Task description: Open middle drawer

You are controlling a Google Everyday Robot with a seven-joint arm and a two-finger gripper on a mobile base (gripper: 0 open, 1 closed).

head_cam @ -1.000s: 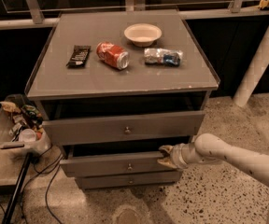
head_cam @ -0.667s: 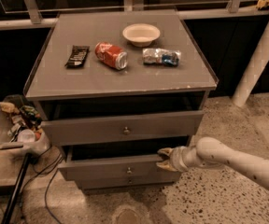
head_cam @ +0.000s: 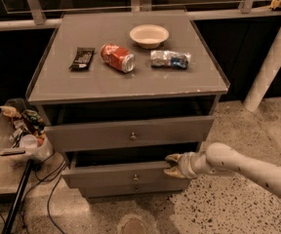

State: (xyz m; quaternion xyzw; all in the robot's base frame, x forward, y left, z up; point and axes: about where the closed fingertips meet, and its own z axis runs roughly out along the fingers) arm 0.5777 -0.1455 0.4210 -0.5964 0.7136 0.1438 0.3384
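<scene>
The middle drawer point(head_cam: 116, 175) is a wide grey drawer with a small round knob point(head_cam: 135, 177) at its centre. It stands pulled out a little from the cabinet, with a dark gap above its front. My gripper point(head_cam: 170, 165) is at the right end of that front panel. One finger sits above the panel's top edge and one in front of it, slightly open around the panel's upper right corner. My pale arm point(head_cam: 243, 167) reaches in from the lower right.
The taller top drawer point(head_cam: 130, 133) also stands slightly out, and the short bottom drawer point(head_cam: 130, 189) sits below. On the cabinet top point(head_cam: 57, 82) lie a white bowl point(head_cam: 149, 35), a red can point(head_cam: 116, 57), a dark snack bar point(head_cam: 82, 58) and a crumpled bag point(head_cam: 170, 59). A cluttered tray point(head_cam: 21, 130) stands at the left.
The middle drawer's front has hardly moved, and my gripper has opened slightly at its right end. The things on top have not moved.
</scene>
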